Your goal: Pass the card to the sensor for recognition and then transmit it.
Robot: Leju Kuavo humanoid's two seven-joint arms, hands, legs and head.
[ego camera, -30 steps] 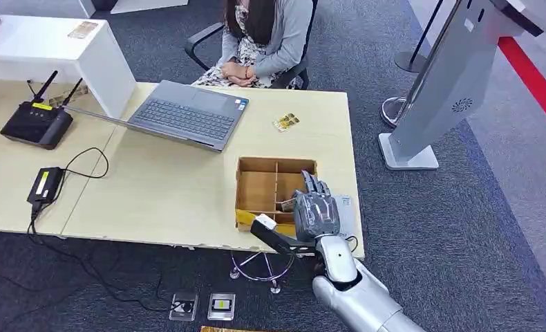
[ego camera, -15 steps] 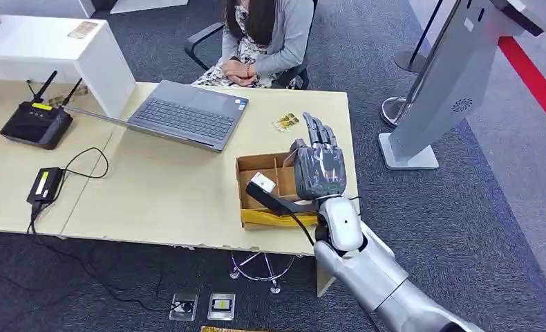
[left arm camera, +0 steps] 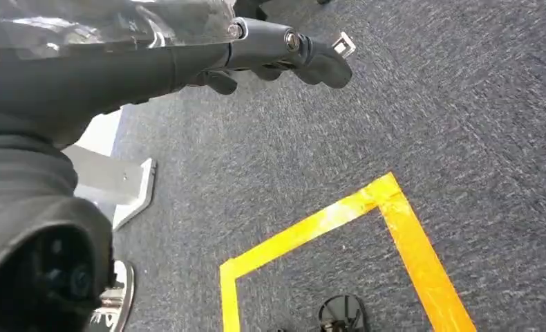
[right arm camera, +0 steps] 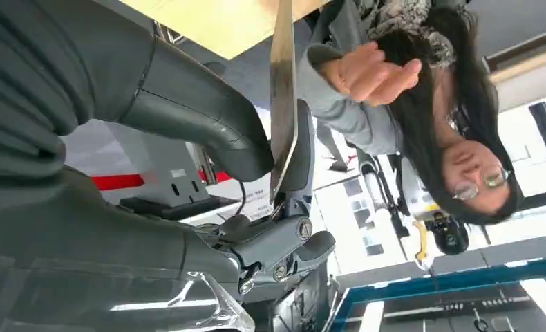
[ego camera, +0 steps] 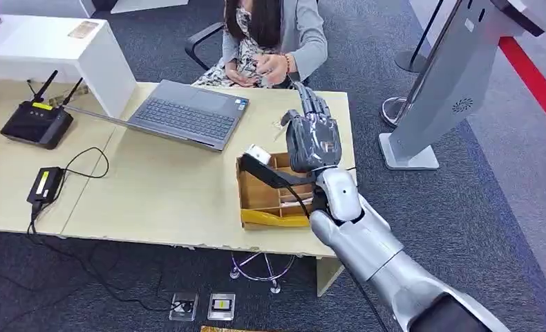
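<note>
My right hand is raised over the far side of the table, beyond the cardboard box, with its fingers pointing at the seated person. In the right wrist view a thin card, seen edge-on, is pinched between the thumb and a finger of the right hand. The person's open hand is lifted just past my fingertips, with its palm facing the card. My left hand hangs over the grey carpet with nothing in it.
An open laptop lies at the table's far middle. A black router and a small black device with a yellow label sit at the left. A grey kiosk stand rises on the floor to the right. Yellow floor tape runs below the left hand.
My right hand has risen from the box's near edge and travelled across the box toward the person. The person has lifted one hand from the lap toward it. The box has shifted slightly.
</note>
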